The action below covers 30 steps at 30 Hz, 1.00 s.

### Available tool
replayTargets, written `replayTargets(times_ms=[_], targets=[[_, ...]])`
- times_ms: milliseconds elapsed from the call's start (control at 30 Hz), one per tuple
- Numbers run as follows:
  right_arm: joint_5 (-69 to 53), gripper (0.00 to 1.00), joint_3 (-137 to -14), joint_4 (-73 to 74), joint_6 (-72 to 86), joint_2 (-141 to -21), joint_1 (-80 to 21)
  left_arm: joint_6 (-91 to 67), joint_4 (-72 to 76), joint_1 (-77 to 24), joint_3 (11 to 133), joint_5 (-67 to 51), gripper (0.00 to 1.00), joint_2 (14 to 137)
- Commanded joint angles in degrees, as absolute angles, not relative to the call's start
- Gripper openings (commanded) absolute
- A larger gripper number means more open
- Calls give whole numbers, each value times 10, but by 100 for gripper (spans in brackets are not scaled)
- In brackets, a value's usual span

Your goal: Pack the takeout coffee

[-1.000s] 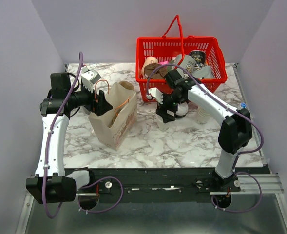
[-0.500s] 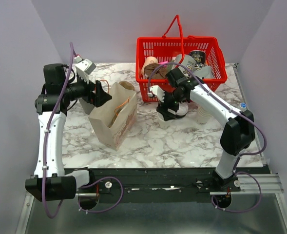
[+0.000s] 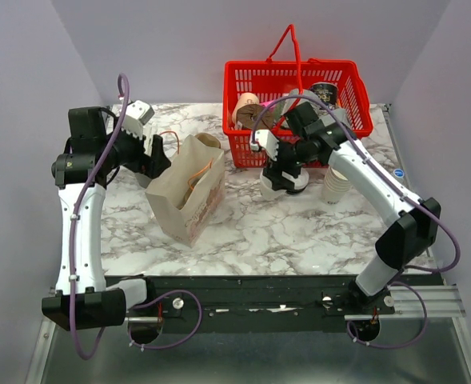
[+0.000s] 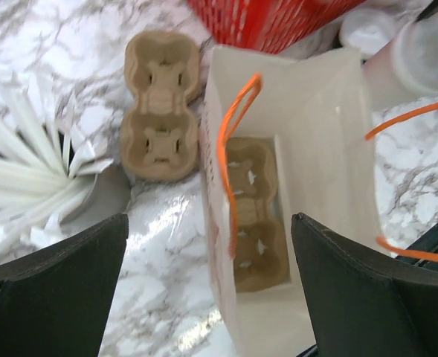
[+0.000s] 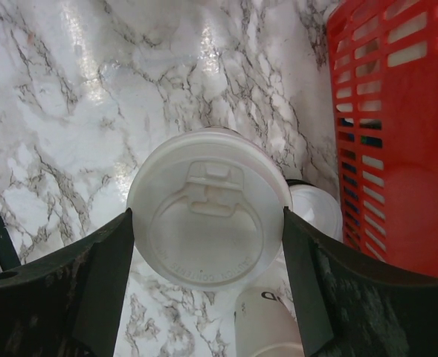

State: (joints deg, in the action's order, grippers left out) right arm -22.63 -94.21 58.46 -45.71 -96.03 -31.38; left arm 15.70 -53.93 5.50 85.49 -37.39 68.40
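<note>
The takeout coffee (image 5: 207, 223), a small white cup with a round white lid, sits between my right gripper's (image 5: 207, 232) two fingers, which touch the lid's rim on both sides. In the top view the right gripper (image 3: 281, 171) holds the coffee (image 3: 273, 189) just in front of the red basket, right of the brown paper bag (image 3: 189, 192). My left gripper (image 3: 156, 154) is open at the bag's upper left edge. In the left wrist view it (image 4: 210, 223) straddles the bag's (image 4: 315, 149) left wall. The bag stands open with a brown cup carrier (image 4: 257, 223) inside.
A red basket (image 3: 299, 88) of items stands at the back. A stack of lidless cups (image 3: 335, 184) and loose lids (image 5: 319, 208) lie right of the coffee. A second carrier (image 4: 159, 104) lies behind the bag, and white straws (image 4: 18, 171) lie left of the bag.
My right gripper has carried the coffee a little upwards. My left gripper has drawn back to the left from the bag's mouth.
</note>
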Motion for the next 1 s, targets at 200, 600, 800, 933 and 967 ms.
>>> replayTargets(times_ms=[200, 600, 800, 933, 967], targets=[[-257, 0, -1029, 530, -328, -881, -312, 189, -648, 75, 847, -349, 99, 691], [-234, 1, -1172, 428, -297, -883, -312, 221, -639, 69, 858, -486, 38, 761], [-317, 0, -1336, 497, -358, -959, -312, 241, -647, 51, 863, -522, 10, 773], [-377, 1, -1318, 519, -440, -944, -326, 250, -646, 30, 871, -540, 0, 769], [-387, 1, -1311, 526, -466, -929, -337, 250, -644, 25, 870, -542, 0, 766]])
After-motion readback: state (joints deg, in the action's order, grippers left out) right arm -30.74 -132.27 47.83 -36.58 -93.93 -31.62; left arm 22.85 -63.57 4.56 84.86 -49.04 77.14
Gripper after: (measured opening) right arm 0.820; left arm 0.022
